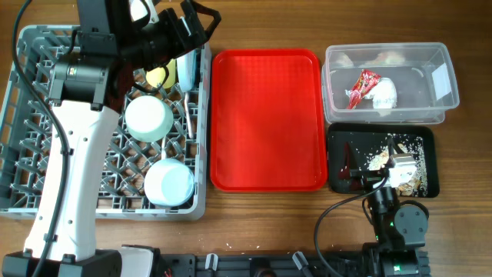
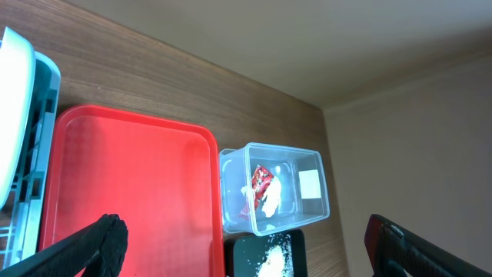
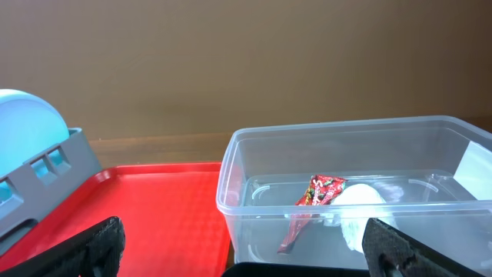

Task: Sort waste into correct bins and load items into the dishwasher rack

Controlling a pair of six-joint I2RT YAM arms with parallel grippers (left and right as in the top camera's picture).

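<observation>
Left tool [image 2: 242, 250] and right tool [image 3: 242, 254] gape empty; wrapper [image 3: 319, 192] and, seemingly, napkin [image 3: 360, 206] in tub [image 3: 231, 204].

Counting it off: one grey rack [image 1: 19, 154], one red serving tray [image 1: 265, 115], and two bins, a clear tub [image 1: 338, 85] and a black tray [image 1: 361, 138]. In the rack, a pale blue bowl [image 1: 148, 117] plus a second bowl [image 1: 169, 182] makes two, then one yellow cup [image 1: 157, 77], one plate [image 1: 187, 69] and one white utensil [image 1: 190, 115] that I can make out. One red wrapper [image 1: 361, 86], one napkin [image 1: 384, 94], and food scraps [image 1: 380, 159] too scattered to count.
</observation>
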